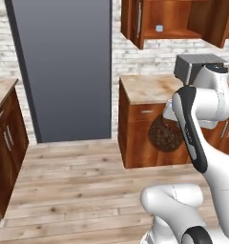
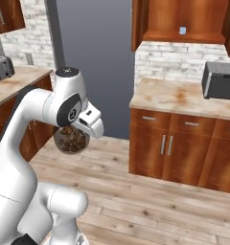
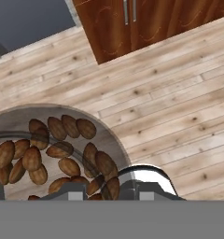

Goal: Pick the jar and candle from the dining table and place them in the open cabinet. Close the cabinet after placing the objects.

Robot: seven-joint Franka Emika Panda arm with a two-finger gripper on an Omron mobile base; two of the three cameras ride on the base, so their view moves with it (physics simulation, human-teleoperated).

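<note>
So your gripper [image 3: 104, 193] is clamped down on the jar [image 3: 48, 149], and in the hand view the hold looks like it's out at the rim rather than across the middle. You can see the brown lumps through the glass and the wood floor [image 3: 179, 107] a long way under it. That's my main worry: the jar is hanging in mid-air beside the arm, over bare floor, with nothing below to catch it. If that grip is as off-centre as it looks, a fast swing or a hard stop of the base could let the jar twist or slide out of the jaws.

In the base views the jar [image 1: 165, 134] sits tucked low under the forearm, in front of the counter [image 1: 150, 88], and well below the open cabinet [image 1: 171, 19] up on the wall. You've got a big lift ahead. Things I'd watch on the way up:

- the counter edge: the jar has to clear it as it rises
- the toaster [image 1: 192, 66] on the counter, right under the cabinet
- the open cabinet doors on either side of the opening; clip one and the jar could get knocked loose
- the small blue cube [image 1: 159, 28] already on the shelf, so set down beside it rather than on it

I'd take it slow and keep the jar level.
</note>
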